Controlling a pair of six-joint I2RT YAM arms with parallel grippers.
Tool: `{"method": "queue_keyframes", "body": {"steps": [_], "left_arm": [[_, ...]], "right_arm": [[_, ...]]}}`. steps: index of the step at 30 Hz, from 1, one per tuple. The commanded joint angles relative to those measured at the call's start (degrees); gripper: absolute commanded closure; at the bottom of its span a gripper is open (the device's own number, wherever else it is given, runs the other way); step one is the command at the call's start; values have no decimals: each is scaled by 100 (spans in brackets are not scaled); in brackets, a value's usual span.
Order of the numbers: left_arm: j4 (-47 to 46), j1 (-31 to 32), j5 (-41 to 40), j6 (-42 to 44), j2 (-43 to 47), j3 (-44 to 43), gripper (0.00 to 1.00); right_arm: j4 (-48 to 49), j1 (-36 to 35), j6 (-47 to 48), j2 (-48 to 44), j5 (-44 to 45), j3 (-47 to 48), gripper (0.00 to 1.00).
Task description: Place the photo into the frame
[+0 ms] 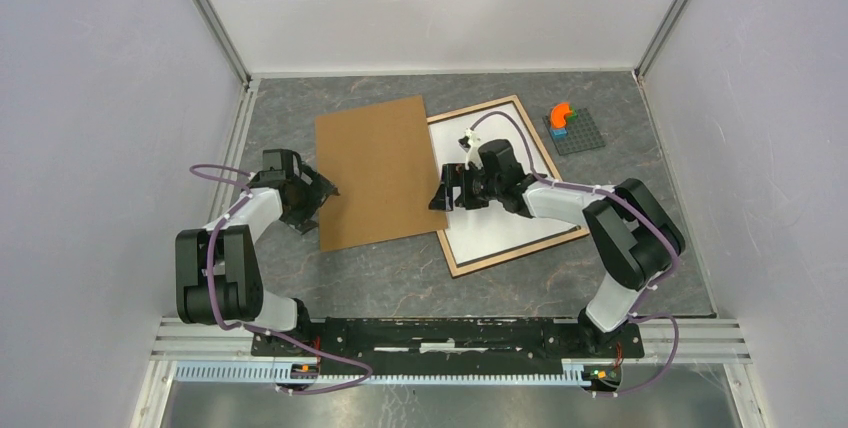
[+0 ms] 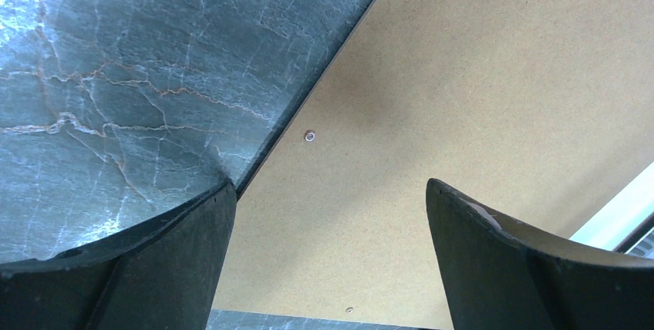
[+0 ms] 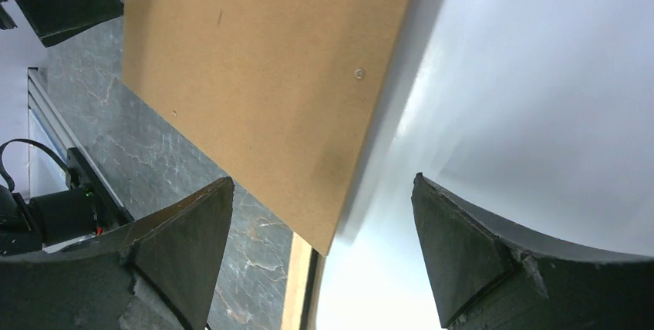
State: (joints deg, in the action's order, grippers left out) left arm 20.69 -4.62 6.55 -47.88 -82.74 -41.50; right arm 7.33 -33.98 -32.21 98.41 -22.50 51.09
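Note:
The frame [image 1: 520, 248], with a thin wood-brown rim, lies flat right of centre. A plain white surface [image 1: 505, 223] fills it. No printed picture shows, so I cannot tell whether this is the photo. A brown backing panel [image 1: 370, 173] lies left of the frame, its right edge overlapping the frame's left side. My left gripper [image 1: 312, 198] is open at the panel's left edge and holds nothing. In the left wrist view its fingers [image 2: 154, 260] straddle the panel's edge. My right gripper [image 1: 443, 191] is open over the panel's near right corner [image 3: 262, 60], above the white surface [image 3: 540, 75] and the frame rim [image 3: 297, 291].
A small grey studded plate [image 1: 578, 133] with an orange piece stands at the back right. The dark marbled tabletop [image 1: 400, 268] is walled in by white panels on three sides. A rail [image 1: 450, 333] carrying the arm bases runs along the near edge.

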Motion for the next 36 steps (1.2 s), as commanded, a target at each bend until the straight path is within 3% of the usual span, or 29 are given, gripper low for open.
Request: {"method": "queue_keyframes", "body": {"steps": [1,6,14,17,28,32,36], "left_arm": [[286,59,-39,-121,-255,277,0],[222,61,35,-119,-317,305,0],[180,69,141,-58,-319,319,0],[148,65,191,-46,-317,350,0],[-84,93,629,-21,-220,584,0],[-92,97,711,75,-123,649,0],[-105,94,781,155,-44,674,0]], "right_arm": [[370,195,260,-113,-457,-80,9],[645,269,111,375,-835,44,17],[2277,304,-1017,1024,-1534,-89,35],[2768,296,-1423,1102,-1560,-170,46],[4517,211,-2867,1278,-1564,-397,66],[4408,102,-2904,1014,-1507,-492,65],[4098,84,-2763,604,-1363,-714,70]]}}
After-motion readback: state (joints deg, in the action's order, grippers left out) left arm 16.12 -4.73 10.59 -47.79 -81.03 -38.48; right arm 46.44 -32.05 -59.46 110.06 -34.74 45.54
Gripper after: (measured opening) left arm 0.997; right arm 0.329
